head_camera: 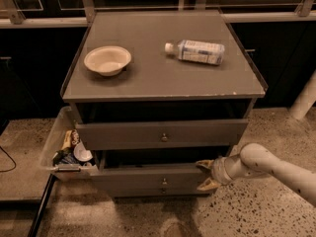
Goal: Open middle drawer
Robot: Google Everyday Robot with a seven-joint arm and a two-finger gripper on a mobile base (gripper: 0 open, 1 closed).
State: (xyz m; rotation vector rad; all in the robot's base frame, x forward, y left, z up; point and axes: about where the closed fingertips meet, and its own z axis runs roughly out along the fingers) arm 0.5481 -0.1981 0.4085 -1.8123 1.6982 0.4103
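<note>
The middle drawer (143,176) is a grey front with a small round knob (164,181), under the upper drawer front (163,132). A dark gap shows above it, so it stands pulled out a little. My gripper (204,174) is at the right end of that front. Its two yellowish fingertips (203,163) are spread apart, one at the front's top edge and one lower. The white arm (276,169) reaches in from the right. The lowest front is mostly hidden beneath.
A cream bowl (107,59) and a lying water bottle (197,51) rest on the cabinet top (158,78). A clear bin (55,141) with snacks hangs at the cabinet's left. A white post (303,100) stands at the right, on speckled floor.
</note>
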